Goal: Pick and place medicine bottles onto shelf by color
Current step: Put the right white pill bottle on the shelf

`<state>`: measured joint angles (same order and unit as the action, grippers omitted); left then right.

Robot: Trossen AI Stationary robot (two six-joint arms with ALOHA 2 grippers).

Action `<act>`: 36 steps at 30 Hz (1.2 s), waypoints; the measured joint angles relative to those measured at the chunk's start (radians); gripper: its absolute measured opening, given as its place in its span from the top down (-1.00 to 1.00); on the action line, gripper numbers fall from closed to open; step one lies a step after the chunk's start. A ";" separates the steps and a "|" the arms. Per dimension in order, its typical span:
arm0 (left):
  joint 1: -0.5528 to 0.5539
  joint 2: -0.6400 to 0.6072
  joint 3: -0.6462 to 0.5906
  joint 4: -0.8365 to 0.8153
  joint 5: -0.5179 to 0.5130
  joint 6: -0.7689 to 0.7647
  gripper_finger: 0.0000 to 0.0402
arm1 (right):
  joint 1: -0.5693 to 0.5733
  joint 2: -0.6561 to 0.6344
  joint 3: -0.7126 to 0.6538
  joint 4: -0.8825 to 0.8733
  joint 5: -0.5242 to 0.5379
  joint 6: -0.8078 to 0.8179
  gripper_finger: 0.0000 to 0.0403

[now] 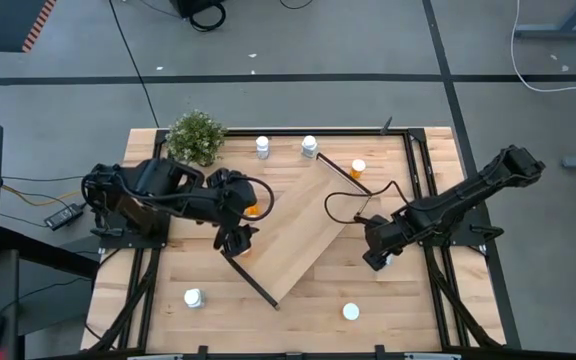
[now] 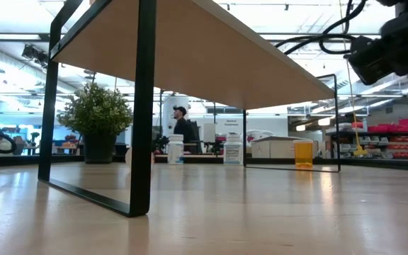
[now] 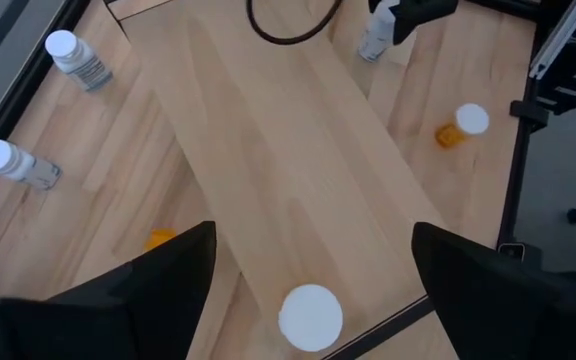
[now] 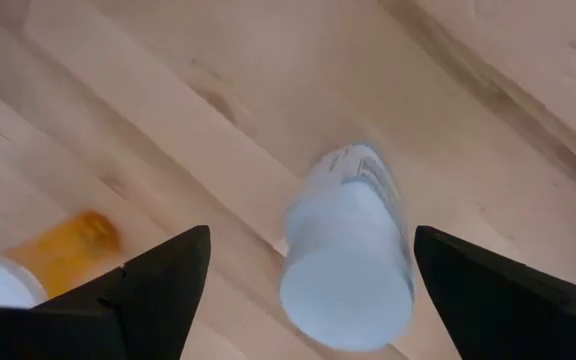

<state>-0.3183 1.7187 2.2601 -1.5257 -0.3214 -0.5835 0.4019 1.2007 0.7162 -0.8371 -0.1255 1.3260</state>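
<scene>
The light-wood shelf (image 1: 308, 235) stands slantwise mid-table on its black end rails (image 2: 142, 113). My left gripper (image 1: 236, 238) hovers open over the shelf's near-left end. A white cap (image 3: 311, 317) stands on the board between its spread fingers, untouched; I cannot tell the body colour. My right gripper (image 1: 378, 257) is open just right of the shelf, above a white bottle (image 4: 348, 262) that stands on the table between its fingers, clear of both. An orange bottle (image 4: 60, 252) stands beside it. Other bottles stand around the table.
Two white bottles (image 1: 262, 147) (image 1: 310, 147) and an orange one (image 1: 358, 168) stand along the far edge beside a potted plant (image 1: 196, 136). Another orange bottle (image 1: 254, 210) sits by the left gripper. White caps (image 1: 193, 297) (image 1: 351, 312) stand near the near edge. A person shows in the room behind.
</scene>
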 joint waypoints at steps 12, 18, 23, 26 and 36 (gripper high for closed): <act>-0.007 0.000 0.000 -0.008 0.000 -0.007 -0.71 | 0.062 0.000 0.000 -0.060 0.087 -0.072 -0.60; -0.008 0.000 0.000 -0.016 0.000 -0.007 -0.71 | 0.062 0.000 0.000 -0.057 0.085 -0.073 -0.25; -0.008 0.000 0.000 -0.019 0.000 -0.006 -0.71 | 0.062 -0.001 0.002 -0.058 0.064 -0.074 -0.02; -0.007 0.000 0.000 -0.023 0.000 -0.006 -0.71 | 0.061 -0.001 0.005 -0.059 0.027 -0.073 0.08; -0.004 0.000 0.000 -0.043 0.000 -0.012 -0.58 | 0.061 0.000 0.288 -0.235 0.062 -0.056 0.02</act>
<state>-0.3228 1.7187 2.2597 -1.5692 -0.3214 -0.5956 0.4625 1.2003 1.0045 -1.0723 -0.0639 1.2703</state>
